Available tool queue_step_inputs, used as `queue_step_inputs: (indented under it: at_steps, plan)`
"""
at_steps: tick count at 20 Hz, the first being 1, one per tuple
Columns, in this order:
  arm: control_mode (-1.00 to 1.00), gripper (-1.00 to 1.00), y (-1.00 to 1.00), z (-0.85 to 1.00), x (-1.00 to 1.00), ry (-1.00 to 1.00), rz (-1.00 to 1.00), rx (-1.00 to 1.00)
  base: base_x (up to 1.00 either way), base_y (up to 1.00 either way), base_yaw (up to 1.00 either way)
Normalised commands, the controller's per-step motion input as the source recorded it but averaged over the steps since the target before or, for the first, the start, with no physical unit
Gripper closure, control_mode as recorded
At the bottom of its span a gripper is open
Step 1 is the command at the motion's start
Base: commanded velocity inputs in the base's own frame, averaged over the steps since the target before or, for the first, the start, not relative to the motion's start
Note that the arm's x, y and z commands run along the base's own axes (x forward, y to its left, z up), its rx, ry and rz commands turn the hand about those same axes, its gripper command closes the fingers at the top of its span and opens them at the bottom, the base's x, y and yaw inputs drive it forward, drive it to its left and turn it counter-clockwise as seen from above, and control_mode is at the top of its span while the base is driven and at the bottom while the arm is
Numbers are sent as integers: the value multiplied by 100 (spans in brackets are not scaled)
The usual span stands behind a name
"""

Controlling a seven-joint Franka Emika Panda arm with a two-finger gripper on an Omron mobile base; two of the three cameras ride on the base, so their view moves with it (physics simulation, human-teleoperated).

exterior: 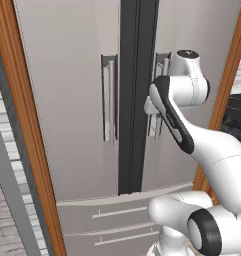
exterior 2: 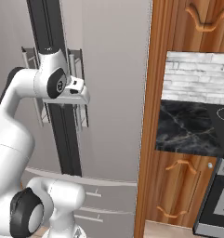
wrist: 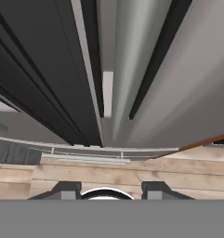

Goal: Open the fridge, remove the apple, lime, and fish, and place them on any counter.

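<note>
Fridge (exterior: 67, 100) doors stood shut from left handle (exterior: 109, 97) past the dark centre strip (exterior: 134, 95) to the right handle (exterior 2: 75, 88), where the pincer (wrist: 104, 189), its fingers parted and holding nothing, reached so it could pull that door before carrying food to a counter (exterior 2: 187, 128).

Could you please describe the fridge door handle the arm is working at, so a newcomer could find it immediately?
On the tall grey fridge, two vertical bar handles flank the dark centre strip. It is the right door's handle, partly hidden behind the white wrist; the left handle stands in plain sight.
</note>
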Motion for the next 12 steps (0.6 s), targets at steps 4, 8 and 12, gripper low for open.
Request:
queue_step_inputs:
  at_steps: [4, 8, 12]
  plan:
    - [100, -100, 0, 0, 0, 0, 0, 0, -5, 0, 0]
    - [100, -100, 0, 0, 0, 0, 0, 0, -17, 22, 0]
    - [100, -100, 0, 0, 0, 0, 0, 0, -3, 47, 0]
